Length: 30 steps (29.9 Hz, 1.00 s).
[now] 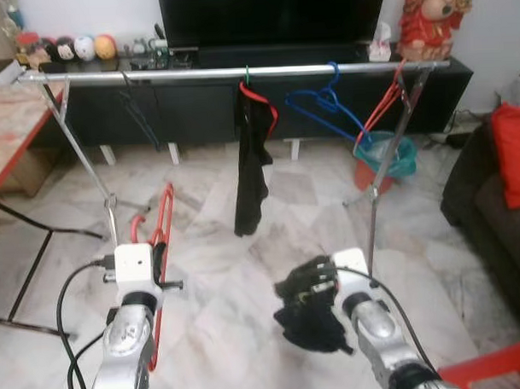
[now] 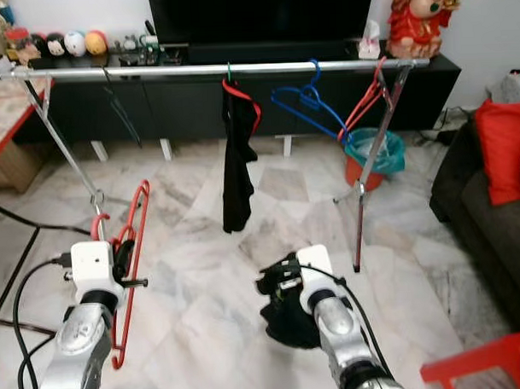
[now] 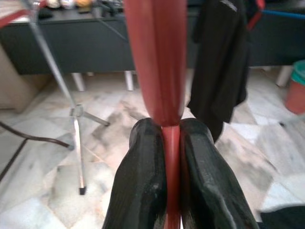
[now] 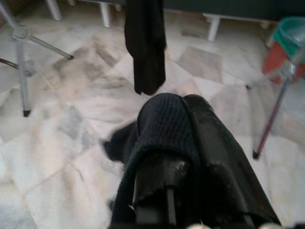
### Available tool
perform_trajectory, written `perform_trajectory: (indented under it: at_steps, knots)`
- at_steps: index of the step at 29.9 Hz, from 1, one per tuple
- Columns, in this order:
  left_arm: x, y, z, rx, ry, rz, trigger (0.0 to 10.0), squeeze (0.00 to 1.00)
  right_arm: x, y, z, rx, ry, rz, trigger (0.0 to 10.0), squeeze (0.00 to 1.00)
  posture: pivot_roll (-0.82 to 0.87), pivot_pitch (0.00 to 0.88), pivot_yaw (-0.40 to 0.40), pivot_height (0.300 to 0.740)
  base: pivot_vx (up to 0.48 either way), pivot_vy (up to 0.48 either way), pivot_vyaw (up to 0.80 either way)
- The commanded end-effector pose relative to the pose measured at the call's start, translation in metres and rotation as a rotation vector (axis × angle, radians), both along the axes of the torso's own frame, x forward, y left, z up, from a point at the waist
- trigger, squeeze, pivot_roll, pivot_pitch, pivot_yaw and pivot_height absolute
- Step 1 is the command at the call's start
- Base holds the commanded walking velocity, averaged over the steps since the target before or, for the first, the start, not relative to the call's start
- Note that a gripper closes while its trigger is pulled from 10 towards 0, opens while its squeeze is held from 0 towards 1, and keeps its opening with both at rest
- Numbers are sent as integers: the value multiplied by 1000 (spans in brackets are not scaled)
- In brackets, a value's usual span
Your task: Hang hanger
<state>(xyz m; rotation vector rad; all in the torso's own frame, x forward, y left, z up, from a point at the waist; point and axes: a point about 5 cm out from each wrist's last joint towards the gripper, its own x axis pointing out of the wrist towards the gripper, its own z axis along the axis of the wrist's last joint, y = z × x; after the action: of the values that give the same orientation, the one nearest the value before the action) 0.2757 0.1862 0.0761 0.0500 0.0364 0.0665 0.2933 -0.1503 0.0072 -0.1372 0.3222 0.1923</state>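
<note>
- The left gripper [image 3: 164, 143] has its jaws clamped on a red hanger [image 1: 162, 241], held upright at about 8 o'clock in the head view, well below the rail [image 1: 239, 73].
- The right gripper [image 1: 319, 282] is closed on a black cloth [image 1: 311, 316] that drapes over its fingers, at 5 o'clock.
- Likely step: dressing the hanger. Bring the cloth across to the hanger's shoulders — keep the hanger steady and level.
- Then lift the hook to a free stretch of rail at 11 o'clock, clear of the black garment [image 1: 252, 156] and blue hanger [image 1: 325, 103].
</note>
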Motion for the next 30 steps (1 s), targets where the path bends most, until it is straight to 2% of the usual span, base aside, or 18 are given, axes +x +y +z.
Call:
perform_trajectory:
  at_steps: [1, 18, 30]
  knots:
    - [1, -2, 3, -4, -8, -4, 10000, 0, 3, -3, 4, -4, -25, -10, 10000, 0, -28, 5, 16, 740, 0, 0, 0]
    - [2, -5, 8, -1, -25, -23, 10000, 0, 5, -2, 5, -1, -28, -19, 10000, 0, -19, 27, 19, 740, 0, 0, 0]
    - [0, -2, 8, -4, -25, -16, 10000, 0, 4, -6, 4, 15, -18, -68, 10000, 0, -15, 29, 21, 740, 0, 0, -86]
